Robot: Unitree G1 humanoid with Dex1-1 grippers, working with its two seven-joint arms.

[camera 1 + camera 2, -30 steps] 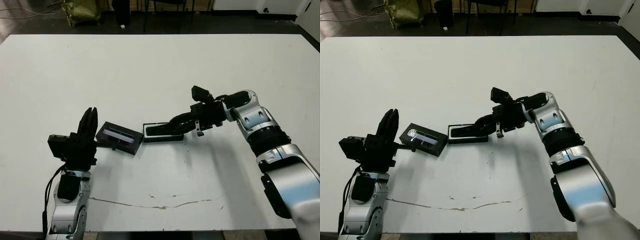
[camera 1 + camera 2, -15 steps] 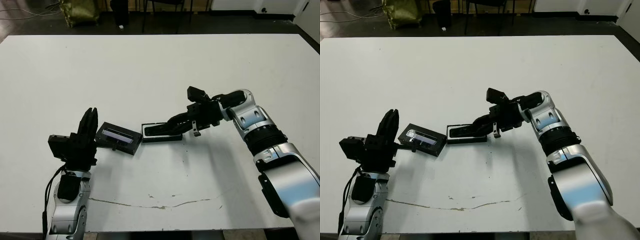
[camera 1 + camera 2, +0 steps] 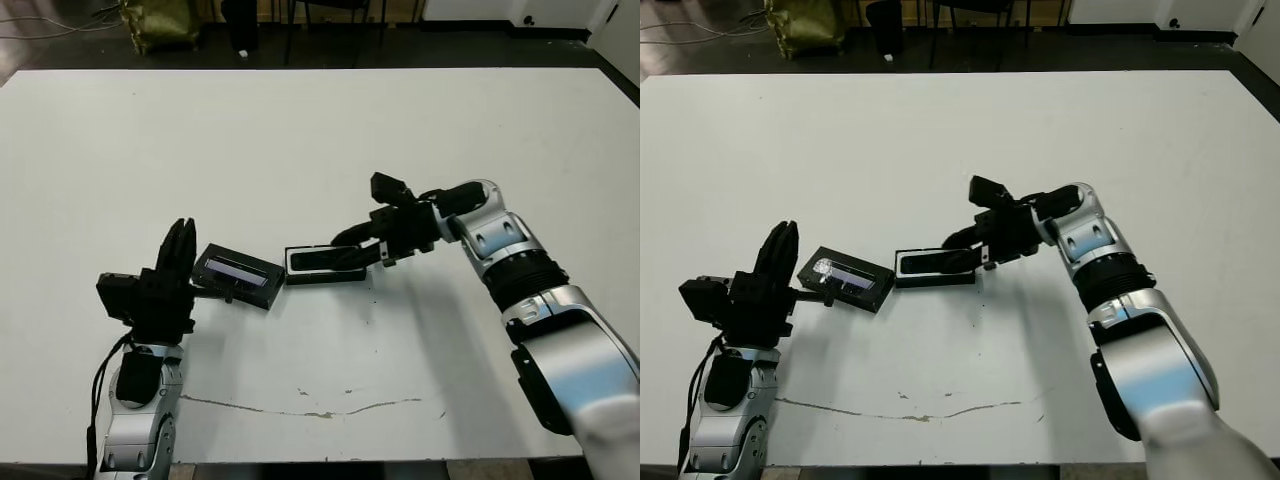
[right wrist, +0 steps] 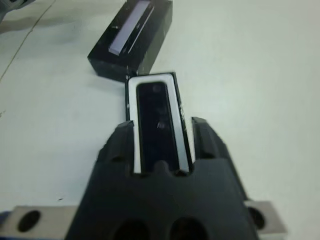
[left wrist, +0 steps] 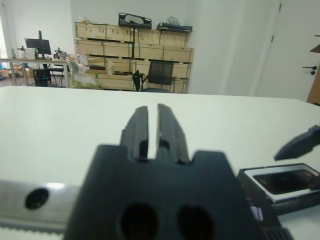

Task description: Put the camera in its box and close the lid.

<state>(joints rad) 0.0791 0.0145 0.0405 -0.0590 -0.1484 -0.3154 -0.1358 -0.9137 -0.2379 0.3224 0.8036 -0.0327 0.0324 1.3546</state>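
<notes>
The camera (image 4: 157, 122) lies flat inside the box (image 3: 325, 264), its dark face framed by the white lining. The lid (image 3: 237, 276) sits just beside the box's end, on the side of the left arm, window up and a little askew.

We judge the seating nearly done (the closing has not begun). To finish cleanly, we should check that the camera sits level in the lining, then draw back along the box's length without nudging it.

Our right gripper (image 3: 960, 240) reaches low over the box's other end, forearm stretched toward it, its two fingers spread apart either side of the box's walls and clamped on nothing. Our left gripper (image 5: 150, 131) is held roughly level just beyond the lid from the box, fingers almost together, holding nothing.
</notes>
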